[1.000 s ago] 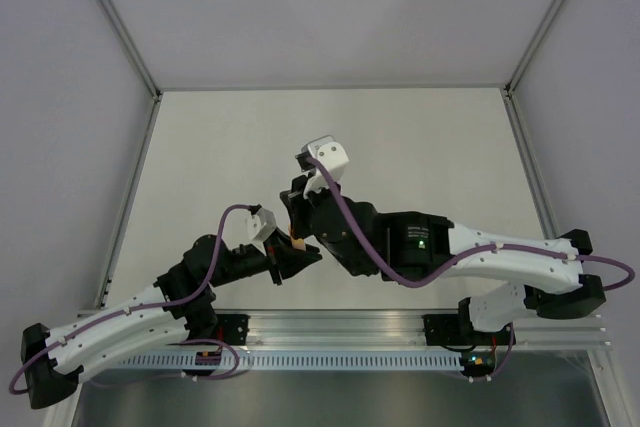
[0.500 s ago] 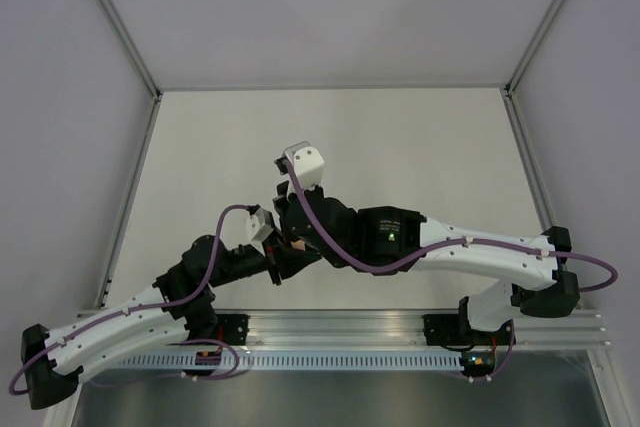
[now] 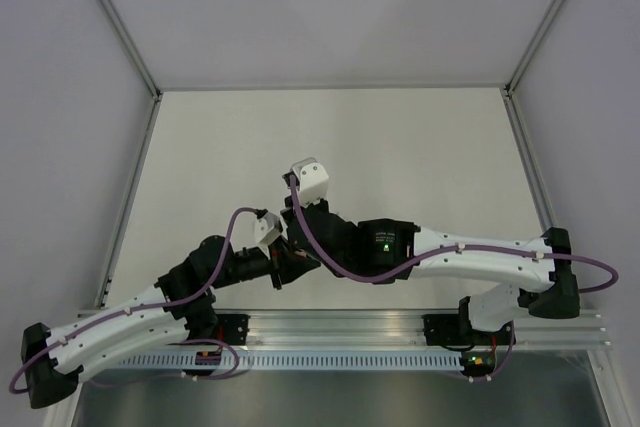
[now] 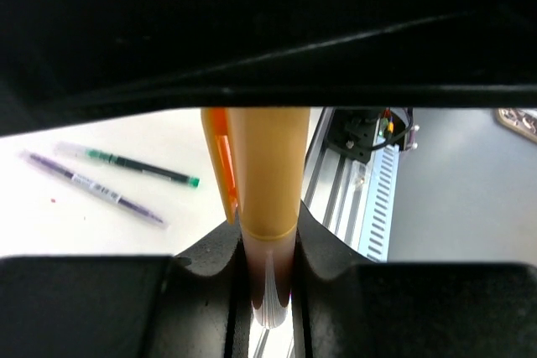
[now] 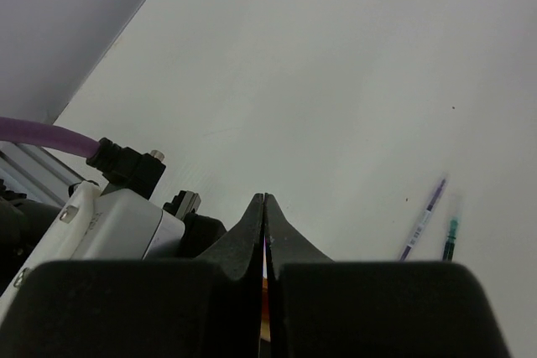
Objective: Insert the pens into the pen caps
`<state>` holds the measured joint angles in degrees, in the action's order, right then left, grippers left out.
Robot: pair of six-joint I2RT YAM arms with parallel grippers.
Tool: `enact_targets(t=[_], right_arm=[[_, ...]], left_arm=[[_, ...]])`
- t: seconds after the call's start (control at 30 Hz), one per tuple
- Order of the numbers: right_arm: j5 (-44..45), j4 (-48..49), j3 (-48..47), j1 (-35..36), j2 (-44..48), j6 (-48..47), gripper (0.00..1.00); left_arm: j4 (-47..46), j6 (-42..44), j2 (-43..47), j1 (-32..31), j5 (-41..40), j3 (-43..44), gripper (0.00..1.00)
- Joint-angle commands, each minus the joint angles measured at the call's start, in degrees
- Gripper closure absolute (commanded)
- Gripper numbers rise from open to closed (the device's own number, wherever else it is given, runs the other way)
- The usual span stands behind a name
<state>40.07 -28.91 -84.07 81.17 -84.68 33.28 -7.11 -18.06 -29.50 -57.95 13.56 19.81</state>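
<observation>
left gripper (image 4: pixel 268 278): narrow, clamps 1 orange cap (image 4: pixel 268 173) | right gripper (image 5: pixel 265 207): fingers pressed together | loose pens: 2, green-tipped pen (image 4: pixel 138 165) beside purple pen (image 4: pixel 92 188), lying on table (image 4: pixel 75 236)

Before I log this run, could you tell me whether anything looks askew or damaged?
Nothing stands out: the left gripper grips the orange plastic clipped pen cap squarely, and the thin green-tipped pen and purple pen lie undamaged nearby.
</observation>
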Motion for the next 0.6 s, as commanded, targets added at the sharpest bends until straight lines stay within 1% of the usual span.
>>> enact_targets(t=[0.0, 0.17, 0.33, 0.43, 0.57], right_arm=[[0.26, -2.12, 4.09, 2.33, 0.84, 2.14, 1.0], [2.8, -2.56, 5.85, 3.64, 0.14, 3.46, 1.0], [5.63, -1.16, 8.48, 5.49, -0.57, 5.04, 1.0], [6.59, 0.34, 11.11, 5.85, -0.04, 5.75, 1.0], [6.68, 1.75, 13.23, 6.72, -0.12, 6.27, 1.0]], left_arm=[[-5.81, 0.4, 1.9, 0.21, -2.84, 0.84, 0.98], [-7.56, -0.04, 3.91, 0.21, -3.02, -0.3, 0.98], [-10.64, -1.62, 2.96, 0.21, 2.34, 0.22, 0.98], [-12.22, -2.24, 3.13, 0.21, 2.52, 0.58, 0.98], [-11.26, -1.71, 3.48, 0.21, 2.17, 2.59, 0.98]])
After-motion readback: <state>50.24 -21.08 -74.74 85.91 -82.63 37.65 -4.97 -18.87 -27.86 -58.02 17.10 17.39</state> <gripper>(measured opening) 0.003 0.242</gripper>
